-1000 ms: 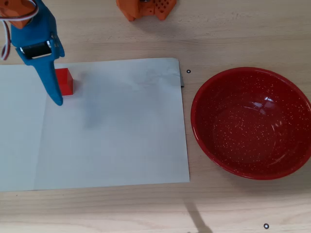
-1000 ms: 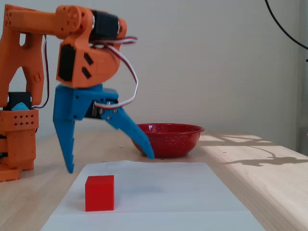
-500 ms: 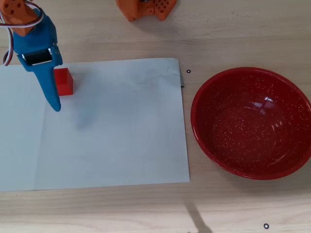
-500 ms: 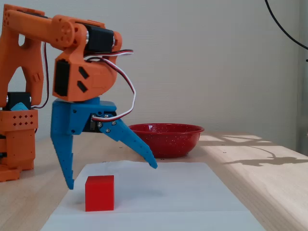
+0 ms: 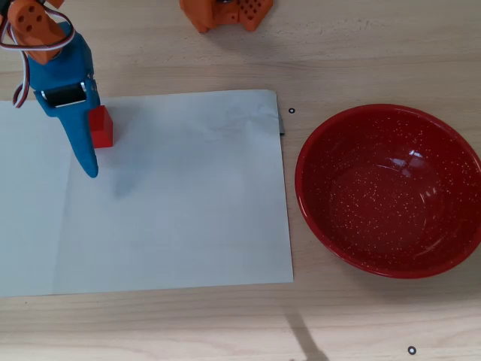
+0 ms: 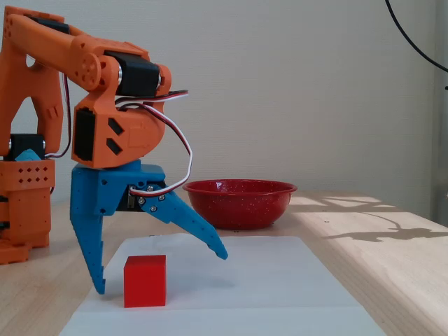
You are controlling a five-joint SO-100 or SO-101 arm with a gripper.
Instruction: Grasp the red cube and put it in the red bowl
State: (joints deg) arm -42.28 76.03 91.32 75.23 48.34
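The red cube [image 5: 101, 126] [image 6: 145, 280] sits on a white paper sheet [image 5: 188, 203], far from the red bowl. The speckled red bowl [image 5: 389, 190] [image 6: 240, 203] stands empty on the wooden table, at the right of the overhead view. My blue gripper [image 5: 81, 143] [image 6: 161, 271] is open and low over the cube. In the fixed view one finger points straight down just left of the cube, its tip almost at the paper. The other slants out to the right above the sheet. From overhead a blue finger overlaps the cube's left edge. Nothing is held.
The orange arm base [image 5: 225, 11] [image 6: 24, 203] stands at the table's back edge in the overhead view, at the left in the fixed view. Bare wood [image 5: 301, 75] separates the paper from the bowl. A cable hangs at the fixed view's upper right.
The gripper has dropped lower, bringing its open fingers down around the cube's level. The cube and the bowl have not moved.
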